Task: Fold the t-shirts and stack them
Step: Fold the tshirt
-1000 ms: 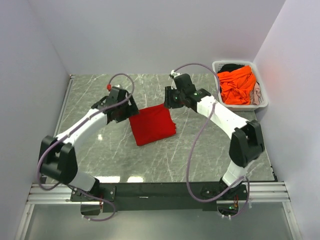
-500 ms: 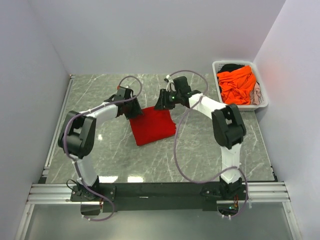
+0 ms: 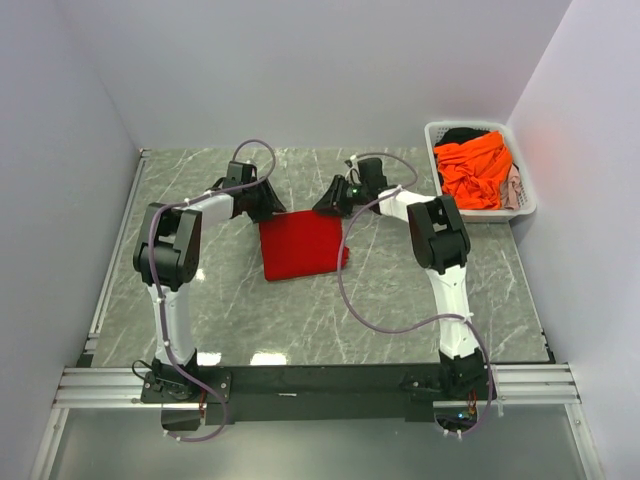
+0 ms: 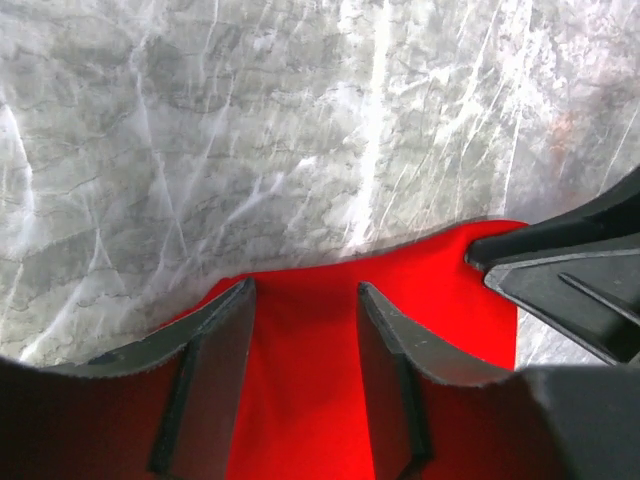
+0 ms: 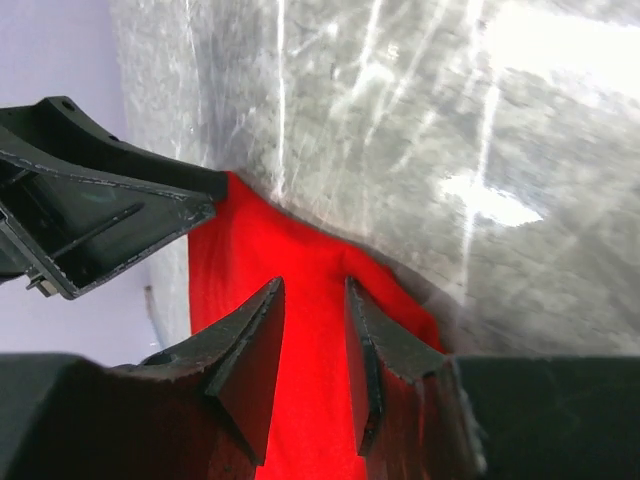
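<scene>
A bright red t-shirt (image 3: 300,247) lies folded into a flat square on the marble table. My left gripper (image 3: 268,208) sits at its far left corner and my right gripper (image 3: 328,207) at its far right corner. In the left wrist view the left gripper (image 4: 305,290) is open, its fingers astride flat red cloth (image 4: 430,275) near the far edge. In the right wrist view the right gripper (image 5: 314,285) stands open more narrowly over the red cloth (image 5: 245,250). An orange t-shirt (image 3: 475,170), a dark one (image 3: 460,133) and a pale one (image 3: 513,190) lie in the basket.
The white slotted basket (image 3: 525,205) stands at the back right corner of the table (image 3: 400,290). Grey walls close in the left, back and right sides. The two grippers face each other closely, a shirt's width apart.
Both arms have come down at the shirt's far edge. The red shirt has turned from tilted to square and shifted slightly back. Both grippers' jaws have narrowed.
</scene>
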